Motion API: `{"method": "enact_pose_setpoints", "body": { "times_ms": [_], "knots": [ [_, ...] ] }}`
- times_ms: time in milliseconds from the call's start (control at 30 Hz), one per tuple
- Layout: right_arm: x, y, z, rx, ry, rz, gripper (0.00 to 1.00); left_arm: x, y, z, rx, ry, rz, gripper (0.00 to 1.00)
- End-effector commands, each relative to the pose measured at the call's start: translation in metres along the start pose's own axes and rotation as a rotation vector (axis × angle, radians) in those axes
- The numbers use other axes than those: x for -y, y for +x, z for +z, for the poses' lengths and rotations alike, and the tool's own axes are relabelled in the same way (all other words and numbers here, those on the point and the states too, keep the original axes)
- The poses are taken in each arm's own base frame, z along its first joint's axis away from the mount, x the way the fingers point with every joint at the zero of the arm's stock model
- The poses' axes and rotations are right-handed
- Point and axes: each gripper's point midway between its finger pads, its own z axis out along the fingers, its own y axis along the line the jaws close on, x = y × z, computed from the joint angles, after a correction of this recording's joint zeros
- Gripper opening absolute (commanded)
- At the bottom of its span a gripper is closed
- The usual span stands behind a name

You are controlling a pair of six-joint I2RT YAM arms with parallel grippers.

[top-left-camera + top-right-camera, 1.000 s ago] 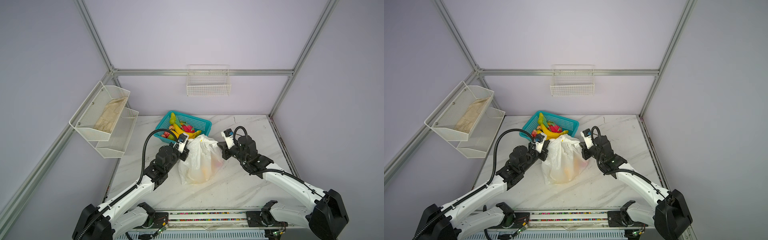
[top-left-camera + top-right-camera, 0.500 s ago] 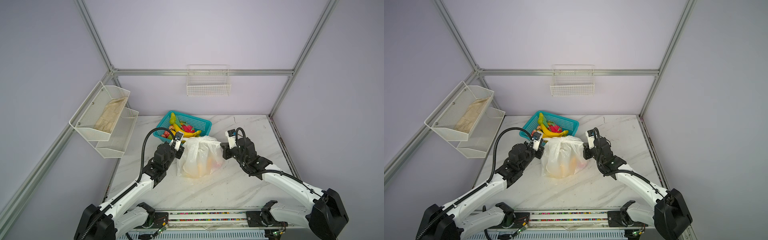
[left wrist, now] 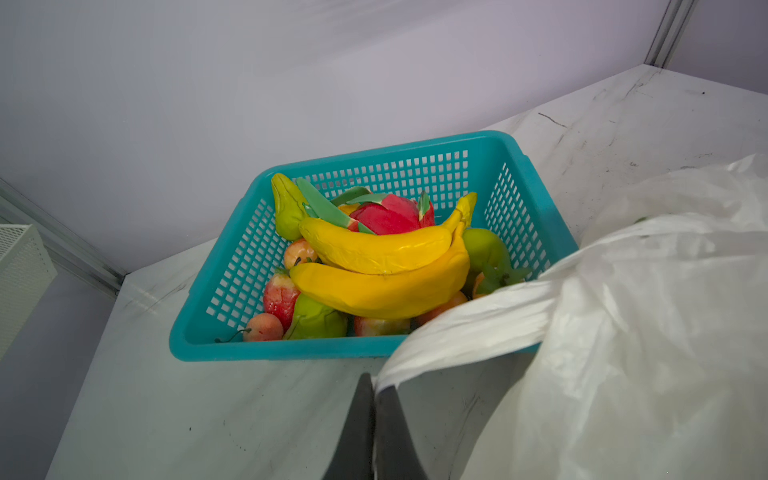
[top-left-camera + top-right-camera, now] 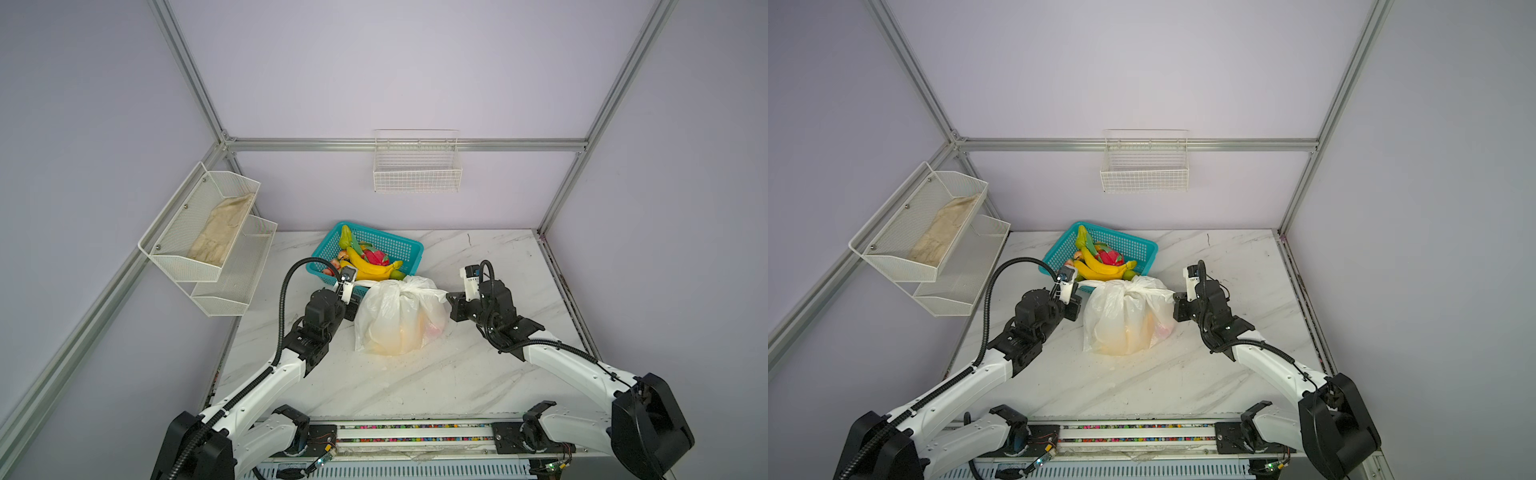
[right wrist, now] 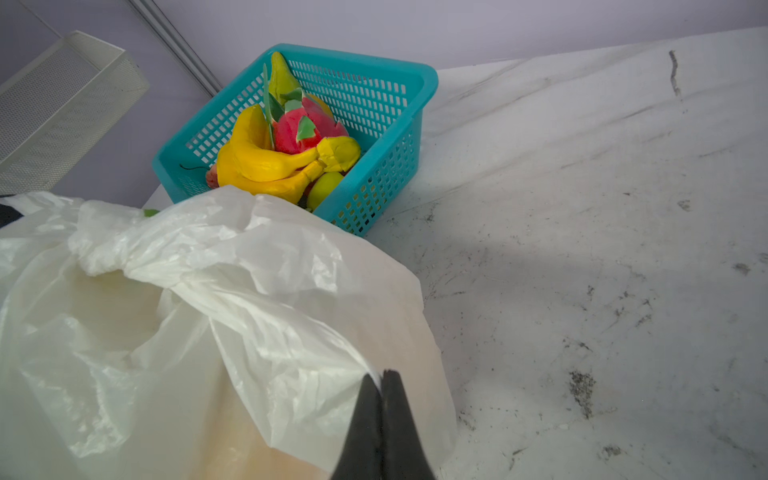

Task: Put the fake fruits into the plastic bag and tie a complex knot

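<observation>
The white plastic bag (image 4: 399, 318) (image 4: 1127, 318) stands mid-table in both top views, bulging, with orange and pink fruit shapes showing through its skin. Its handles are bunched into a knot (image 4: 401, 288) on top. My left gripper (image 3: 372, 384) is shut on one flat handle end (image 3: 469, 328) at the bag's left. My right gripper (image 5: 382, 376) is shut on the other handle end (image 5: 291, 345) at the bag's right. Both ends are pulled outward. More fake fruits (image 4: 365, 259) (image 3: 382, 266) lie in the teal basket behind: yellow bananas, a red dragon fruit, green pears, small reddish fruits.
The teal mesh basket (image 4: 409, 249) (image 5: 386, 104) stands just behind the bag, touching it. A two-tier white wire shelf (image 4: 208, 241) holding a beige cloth hangs on the left wall. A white wire basket (image 4: 417, 166) hangs on the back wall. The marble table (image 4: 415, 382) carries crumbs.
Both grippers have drawn apart, left going left and right going right, pulling the handle ends outward. The bag has gone from tall and slack to squat, its top cinched.
</observation>
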Motion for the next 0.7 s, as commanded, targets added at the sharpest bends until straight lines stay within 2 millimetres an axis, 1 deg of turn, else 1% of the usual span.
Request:
{"method": "enact_pose_setpoints", "body": {
  "times_ms": [0, 67, 100, 200, 300, 333, 400, 467, 567, 600, 633, 667],
  "knots": [
    [0.029, 0.003, -0.004, 0.011, 0.102, 0.049, 0.00, -0.036, 0.012, -0.003, -0.006, -0.158, -0.083, 0.00],
    [0.031, 0.003, -0.003, 0.010, 0.111, 0.049, 0.00, -0.034, 0.015, -0.003, -0.009, -0.155, -0.087, 0.00],
    [0.034, 0.002, -0.004, 0.014, 0.125, 0.053, 0.00, -0.037, 0.018, -0.002, -0.022, -0.173, -0.084, 0.00],
    [0.049, 0.000, -0.008, 0.026, 0.151, 0.081, 0.00, -0.048, 0.032, -0.001, -0.076, -0.235, -0.089, 0.00],
    [0.062, 0.002, -0.010, 0.028, 0.174, 0.109, 0.00, -0.054, 0.047, 0.000, -0.105, -0.255, -0.120, 0.00],
    [0.064, 0.004, -0.009, 0.025, 0.176, 0.116, 0.00, -0.055, 0.052, 0.002, -0.115, -0.261, -0.124, 0.00],
    [0.062, 0.007, -0.006, 0.015, 0.160, 0.107, 0.00, -0.053, 0.054, 0.003, -0.118, -0.249, -0.134, 0.00],
    [0.054, 0.005, -0.004, 0.013, 0.117, 0.094, 0.00, -0.046, 0.044, 0.002, -0.072, -0.202, -0.172, 0.00],
    [0.042, -0.006, -0.007, 0.042, 0.060, 0.078, 0.00, -0.027, 0.008, -0.005, 0.073, -0.053, -0.249, 0.00],
    [0.040, -0.010, -0.009, 0.052, 0.051, 0.067, 0.00, -0.021, -0.006, -0.008, 0.116, -0.001, -0.287, 0.01],
    [0.038, -0.011, -0.009, 0.052, 0.045, 0.063, 0.00, -0.015, -0.019, -0.010, 0.143, 0.052, -0.321, 0.20],
    [0.036, -0.012, -0.009, 0.051, 0.038, 0.058, 0.00, -0.010, -0.031, -0.013, 0.164, 0.099, -0.346, 0.32]
  ]
}}
